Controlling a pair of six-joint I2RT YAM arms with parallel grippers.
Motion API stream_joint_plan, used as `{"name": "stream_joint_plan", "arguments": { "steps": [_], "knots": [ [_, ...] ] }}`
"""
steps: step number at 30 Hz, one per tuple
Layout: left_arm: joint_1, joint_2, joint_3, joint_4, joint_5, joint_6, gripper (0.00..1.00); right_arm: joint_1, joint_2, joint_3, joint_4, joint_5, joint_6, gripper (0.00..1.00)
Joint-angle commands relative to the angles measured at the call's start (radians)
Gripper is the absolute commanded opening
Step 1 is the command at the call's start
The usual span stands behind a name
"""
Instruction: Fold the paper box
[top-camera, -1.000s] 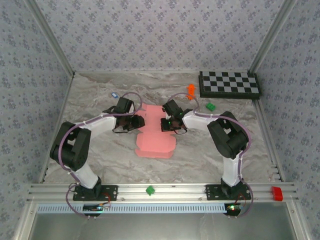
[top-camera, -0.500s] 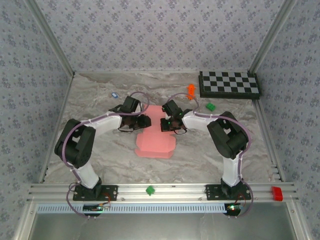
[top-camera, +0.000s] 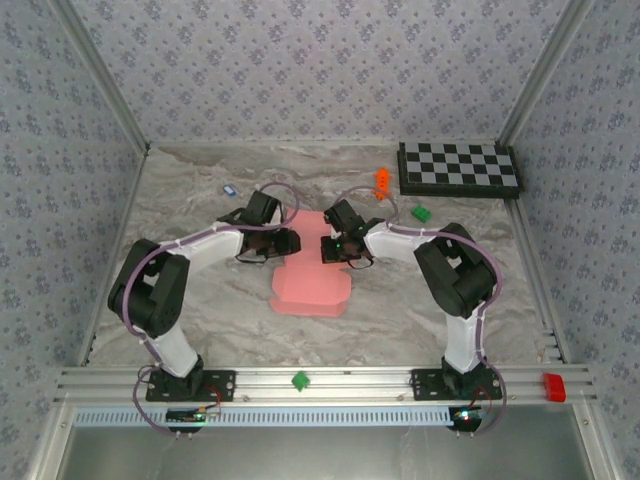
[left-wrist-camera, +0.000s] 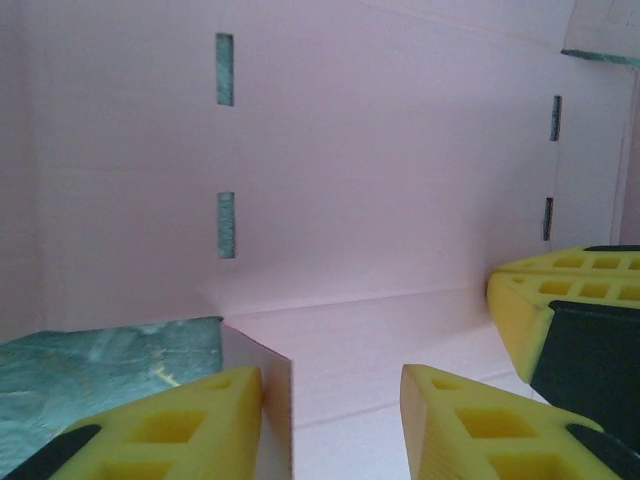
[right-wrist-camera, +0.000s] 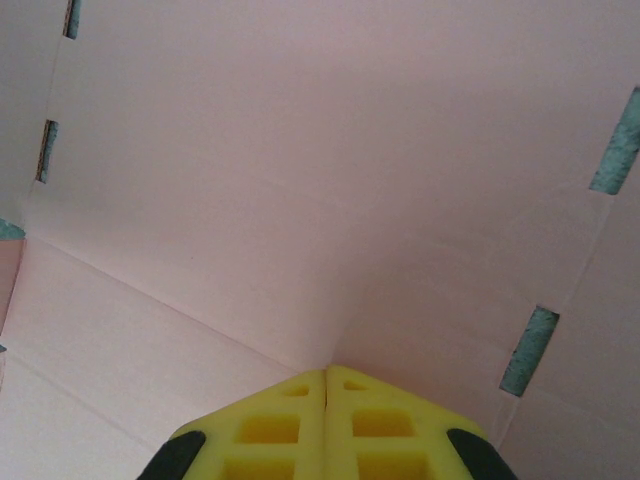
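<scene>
The pink paper box (top-camera: 310, 288) lies mid-table as a die-cut sheet, its far part raised between the two grippers. My left gripper (top-camera: 289, 241) is at the sheet's far left, open (left-wrist-camera: 330, 388); a raised flap edge (left-wrist-camera: 277, 400) stands against the inside of its left finger, and the slotted pink panel (left-wrist-camera: 380, 170) fills the space ahead. My right gripper (top-camera: 329, 248) is at the far right, shut (right-wrist-camera: 325, 372), its tips pressed into a folded corner of the pink card (right-wrist-camera: 300, 180). Its yellow finger (left-wrist-camera: 560, 300) shows in the left wrist view.
A checkerboard (top-camera: 460, 168) lies at the back right, with an orange toy (top-camera: 380, 181) and a green brick (top-camera: 421, 213) near it. A small blue piece (top-camera: 228, 189) sits back left. A green brick (top-camera: 299, 380) and a red block (top-camera: 553, 386) rest on the front rail.
My left gripper has moved right, onto the far left part of the pink sheet, and now hides more of it. The right gripper has stayed put.
</scene>
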Motion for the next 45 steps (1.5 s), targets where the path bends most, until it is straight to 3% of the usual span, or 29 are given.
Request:
{"name": "stream_joint_plan", "arguments": {
  "steps": [1,5,16,27,38,45],
  "knots": [
    [-0.002,-0.079,0.013,-0.048,-0.089,0.028,0.42,0.013,-0.002,-0.028,-0.033,0.009,0.028,0.06],
    [0.011,-0.126,-0.008,-0.073,-0.15,0.039,0.44,0.018,-0.016,-0.031,-0.02,0.018,0.042,0.06],
    [0.12,-0.155,-0.013,-0.126,-0.142,0.083,0.43,0.035,-0.059,-0.036,-0.008,0.052,0.038,0.05],
    [0.19,-0.011,0.101,-0.164,-0.125,0.173,0.4,0.04,-0.038,-0.034,-0.018,0.061,0.045,0.05],
    [0.213,0.114,0.179,-0.134,-0.004,0.198,0.39,0.036,-0.044,-0.014,-0.03,0.057,0.043,0.05],
    [0.213,0.165,0.224,-0.14,0.023,0.225,0.27,0.018,-0.062,0.057,-0.07,0.057,0.024,0.05]
  ]
}}
